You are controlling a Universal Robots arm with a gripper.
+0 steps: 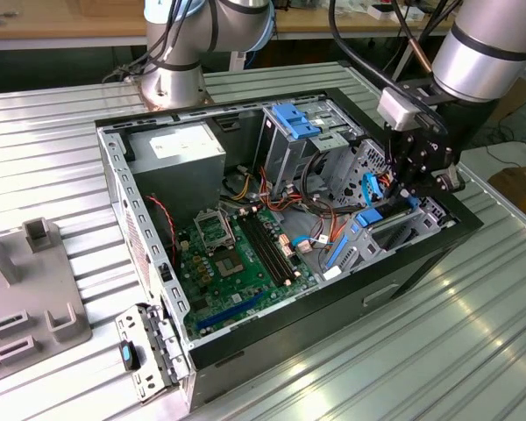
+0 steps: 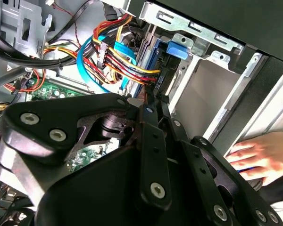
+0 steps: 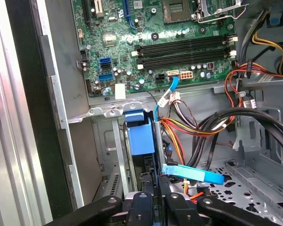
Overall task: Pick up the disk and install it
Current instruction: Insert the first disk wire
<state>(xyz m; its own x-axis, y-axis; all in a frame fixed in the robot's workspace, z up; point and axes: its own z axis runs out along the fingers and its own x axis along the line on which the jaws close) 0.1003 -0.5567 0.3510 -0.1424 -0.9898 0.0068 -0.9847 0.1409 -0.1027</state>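
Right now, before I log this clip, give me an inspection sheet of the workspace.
Surface: ribbed metal table carrying an open computer case.
Job's things: the disk, blue-framed, stands on edge in the bay by the case wall.
Clutter: grey fixture block at the exterior view's left.
Grippers: gripper shut on the disk's edge, inside the case.
Cables: red, yellow and black bundle; flat blue cable beside the disk.
Surroundings: a person's hand rests outside the case; motherboard exposed.
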